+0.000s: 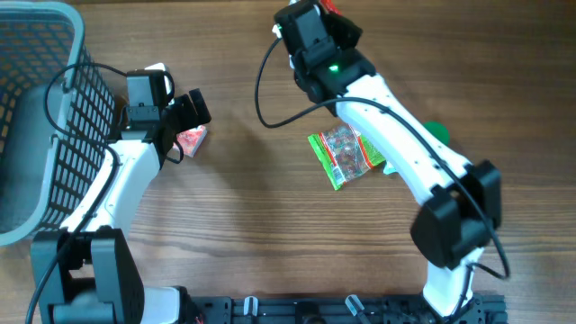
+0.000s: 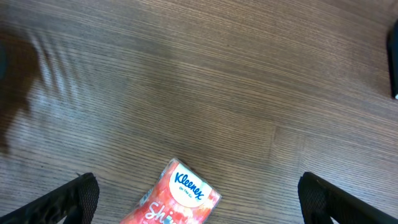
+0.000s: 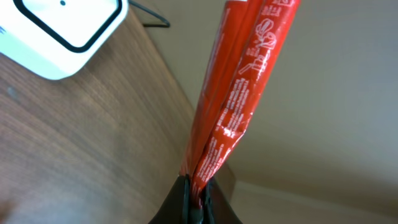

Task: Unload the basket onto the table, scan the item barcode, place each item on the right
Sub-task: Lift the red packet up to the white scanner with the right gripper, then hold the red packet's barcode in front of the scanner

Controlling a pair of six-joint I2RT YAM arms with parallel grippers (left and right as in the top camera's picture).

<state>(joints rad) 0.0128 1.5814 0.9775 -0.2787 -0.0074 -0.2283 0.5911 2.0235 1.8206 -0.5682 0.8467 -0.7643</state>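
Presently held item: red packet [image 3: 239,93], pinched at its lower edge in the right gripper [image 3: 198,193], standing upright above the far edge of the table [image 1: 243,225].
Right gripper: clamped narrow on the red packet.
Right wrist view only: white device [image 3: 62,28] with a black-outlined window, lying on the table near the packet; white fine print and pictograms on the packet, too small to read.
Overhead view only: only a sliver of the red packet [image 1: 333,7] shows past the right gripper [image 1: 310,27].
Left gripper [image 2: 199,199]: jaws spread wide, holding nothing, above a tissue pack [image 2: 177,199] lying on the table.
Tissue pack label: "Kleenex" on a white oval; the lettering below it is cut off.
Other items, overhead: green packet [image 1: 346,155] mid-table, partly under the right arm; grey basket [image 1: 54,135] at the left edge.
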